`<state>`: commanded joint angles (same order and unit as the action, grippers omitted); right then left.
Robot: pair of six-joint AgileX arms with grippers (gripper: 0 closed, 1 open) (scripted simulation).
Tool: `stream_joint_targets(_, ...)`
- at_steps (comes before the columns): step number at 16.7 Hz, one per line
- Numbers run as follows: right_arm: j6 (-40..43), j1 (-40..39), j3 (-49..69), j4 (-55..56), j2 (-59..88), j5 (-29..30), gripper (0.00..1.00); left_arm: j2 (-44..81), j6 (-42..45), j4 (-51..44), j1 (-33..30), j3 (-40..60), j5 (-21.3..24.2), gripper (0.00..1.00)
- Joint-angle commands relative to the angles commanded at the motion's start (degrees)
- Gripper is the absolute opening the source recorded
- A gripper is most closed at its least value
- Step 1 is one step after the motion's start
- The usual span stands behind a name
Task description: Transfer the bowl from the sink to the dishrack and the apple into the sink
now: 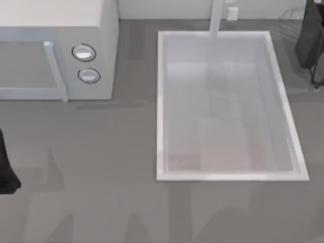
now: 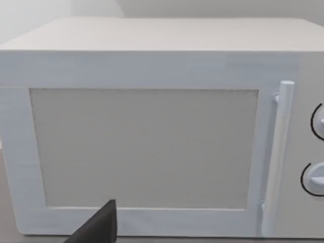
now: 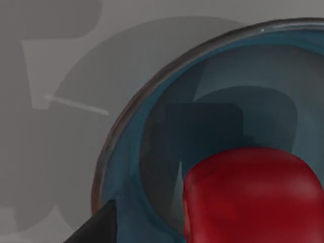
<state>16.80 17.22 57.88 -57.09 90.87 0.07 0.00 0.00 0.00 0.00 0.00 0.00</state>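
The teal-blue bowl [image 3: 147,167] with its reddish-brown rim line rests on a grey surface, seen close in the right wrist view. The red apple [image 3: 253,197] lies inside it. My right gripper [image 3: 98,228] hovers just above the bowl's rim. In the top view the white sink [image 1: 161,106] holds nothing in its basin. My right arm [image 1: 311,40] is out of that view. My left arm [image 1: 6,169] is parked at the left edge, facing the microwave. The dishrack is partly in view at the back right edge.
A white microwave [image 1: 55,50] with two round knobs [image 1: 84,52] and a bar handle stands at the back left, close in front of the left wrist camera [image 2: 152,126]. A white faucet [image 1: 216,17] rises behind the sink. Bare grey counter [image 1: 101,167] spreads left of and in front of the sink.
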Motion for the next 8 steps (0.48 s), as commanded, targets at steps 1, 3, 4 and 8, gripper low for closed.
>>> stream_joint_targets(1,-0.1,0.1,-1.3,2.4,1.0,0.0,1.00,0.0,0.0,0.0,0.0,0.0,0.0,1.00)
stream_joint_targets(3,-0.2,0.2,-4.3,8.0,3.3,0.0,1.00,0.0,0.0,0.0,0.0,0.0,0.0,1.00)
stream_joint_targets(4,-0.2,0.2,-5.8,10.9,4.5,0.0,1.00,0.0,0.0,0.0,0.0,0.0,0.0,1.00)
stream_joint_targets(8,-0.2,0.1,-10.2,18.5,8.0,0.0,1.00,0.0,0.0,0.0,0.0,0.0,0.0,1.00)
